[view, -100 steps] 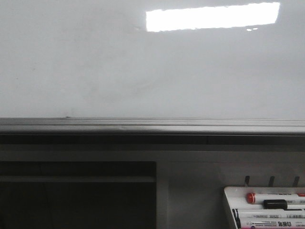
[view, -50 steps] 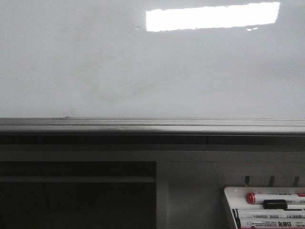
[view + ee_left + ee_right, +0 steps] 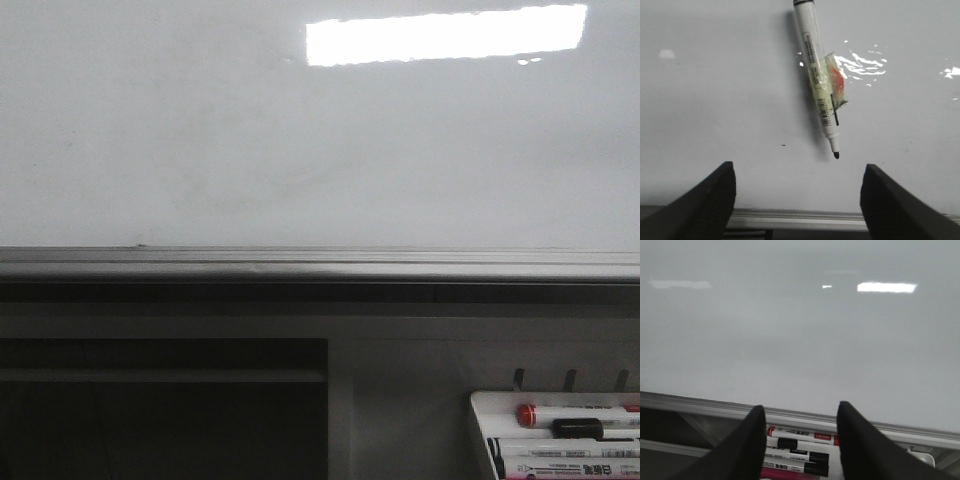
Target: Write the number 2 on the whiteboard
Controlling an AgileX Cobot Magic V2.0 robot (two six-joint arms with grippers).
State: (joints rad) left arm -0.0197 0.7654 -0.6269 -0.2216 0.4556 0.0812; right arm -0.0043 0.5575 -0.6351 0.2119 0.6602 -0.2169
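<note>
The whiteboard (image 3: 300, 150) fills the upper front view, glossy with faint smudges and a bright light reflection; no number 2 shows on it in any view. In the left wrist view a white marker (image 3: 816, 70) with a black tip (image 3: 836, 155) points at the whiteboard (image 3: 715, 100); an orange-and-clear tag is stuck to its barrel. It is not between the fingers. My left gripper (image 3: 800, 200) is wide open and empty. My right gripper (image 3: 802, 440) is open and empty, facing the whiteboard (image 3: 790, 330) above the marker tray. Neither gripper shows in the front view.
A grey metal ledge (image 3: 300, 265) runs under the board. A small white tray (image 3: 480, 410) at the lower right holds several markers, also seen between my right fingers (image 3: 800, 440). A tiny black speck (image 3: 783, 146) sits on the board. A dark opening (image 3: 160, 410) lies lower left.
</note>
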